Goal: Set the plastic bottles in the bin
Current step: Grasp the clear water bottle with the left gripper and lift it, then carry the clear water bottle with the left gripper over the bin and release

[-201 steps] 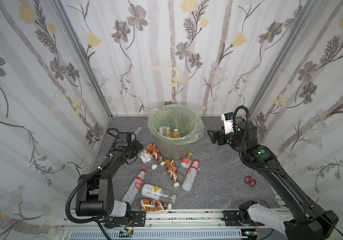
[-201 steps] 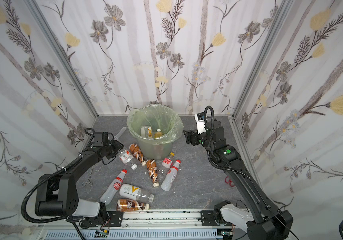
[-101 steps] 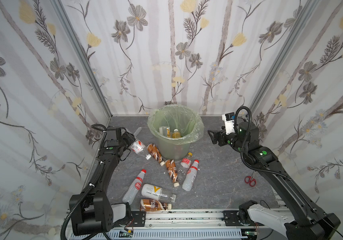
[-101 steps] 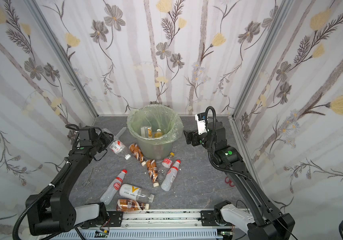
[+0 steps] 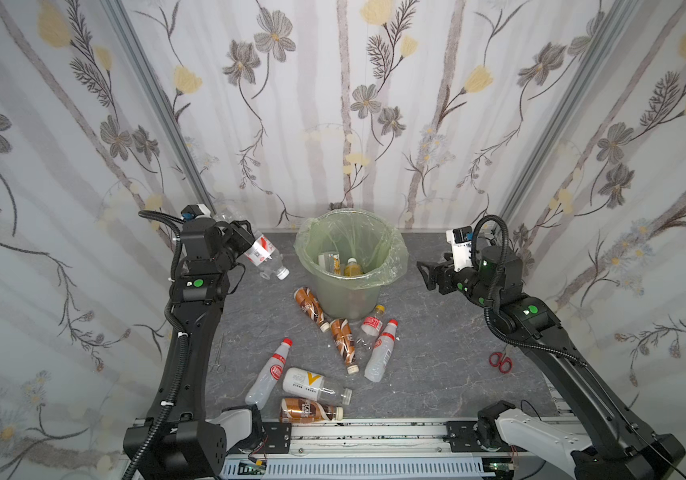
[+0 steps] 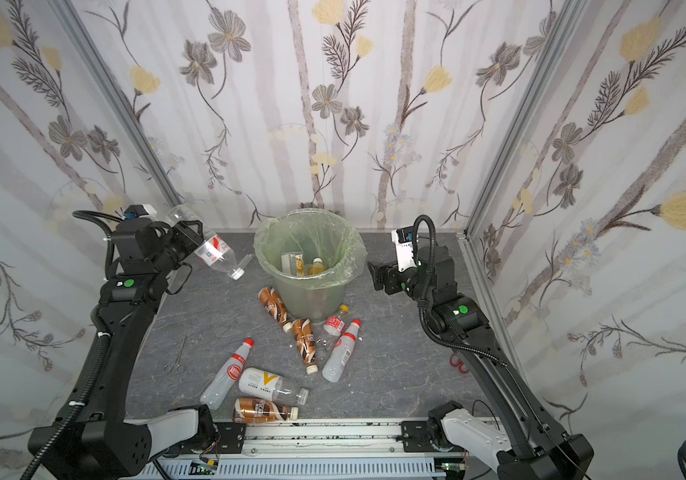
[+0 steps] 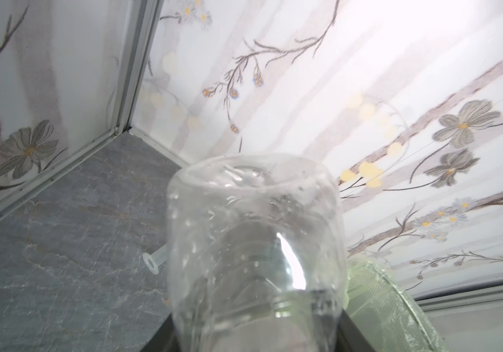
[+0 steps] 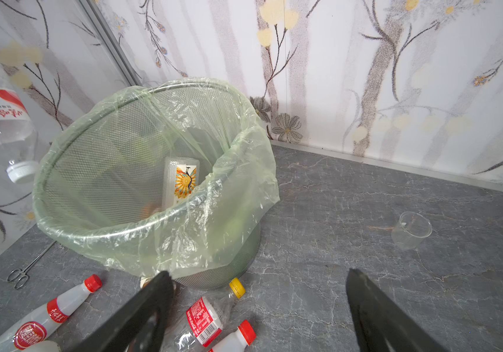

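Note:
My left gripper (image 5: 248,246) is shut on a clear plastic bottle (image 5: 265,254) with a red-and-white label. It holds it in the air left of the bin (image 5: 349,296), cap tilted down. The bottle's base (image 7: 253,231) fills the left wrist view. The bin is a round green-lined bucket with a flat rectangular bottle (image 8: 181,179) inside. My right gripper (image 5: 426,272) hangs open and empty to the right of the bin. Several plastic bottles lie on the floor in front: brown ones (image 5: 310,307), milky white ones with red caps (image 5: 268,374) and a clear one with a yellow cap (image 5: 372,322).
Red-handled scissors (image 5: 500,361) lie on the floor at the right, under my right arm. Thin metal forceps (image 6: 177,353) lie at the left. A clear syringe (image 7: 155,259) lies near the back left corner. A small clear cup (image 8: 411,230) stands to the right of the bin.
My left arm has lifted the clear bottle off the floor and raised it beside the bin's rim. The right arm has stayed nearly still.

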Robot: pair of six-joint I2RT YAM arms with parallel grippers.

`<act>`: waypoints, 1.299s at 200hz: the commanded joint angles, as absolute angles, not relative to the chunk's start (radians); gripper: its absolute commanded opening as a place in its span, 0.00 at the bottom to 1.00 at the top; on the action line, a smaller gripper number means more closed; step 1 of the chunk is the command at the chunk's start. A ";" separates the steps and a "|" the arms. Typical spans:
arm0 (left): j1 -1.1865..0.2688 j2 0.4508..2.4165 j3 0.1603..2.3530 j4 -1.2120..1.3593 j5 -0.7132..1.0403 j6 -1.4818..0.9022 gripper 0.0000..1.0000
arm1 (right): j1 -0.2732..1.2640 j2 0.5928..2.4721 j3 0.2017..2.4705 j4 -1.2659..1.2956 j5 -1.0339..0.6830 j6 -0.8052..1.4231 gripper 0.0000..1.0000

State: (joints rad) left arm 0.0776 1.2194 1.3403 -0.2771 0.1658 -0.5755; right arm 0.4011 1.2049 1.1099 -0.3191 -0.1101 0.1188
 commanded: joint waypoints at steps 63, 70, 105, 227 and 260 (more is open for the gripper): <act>-0.075 1.359 1.647 -0.264 0.426 -0.601 0.53 | 0.402 1.165 1.073 -0.309 -0.103 0.118 0.89; -0.102 1.373 1.660 -0.264 0.420 -0.601 0.54 | 0.401 1.161 1.071 -0.310 -0.101 0.119 0.89; -0.222 1.455 1.692 -0.264 0.365 -0.593 0.54 | 0.400 1.145 1.066 -0.319 -0.094 0.117 0.89; -0.356 1.555 1.659 -0.264 0.311 -0.573 0.74 | 0.402 1.095 1.044 -0.359 -0.118 0.102 0.89; -0.356 1.536 1.639 -0.265 0.310 -0.560 0.78 | 0.403 1.098 1.042 -0.376 -0.130 0.085 0.89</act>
State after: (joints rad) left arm -0.3565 1.5532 1.6493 -0.2893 0.3153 -0.5793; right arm 0.4011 1.0966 1.0451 -0.3672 -0.1066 0.1093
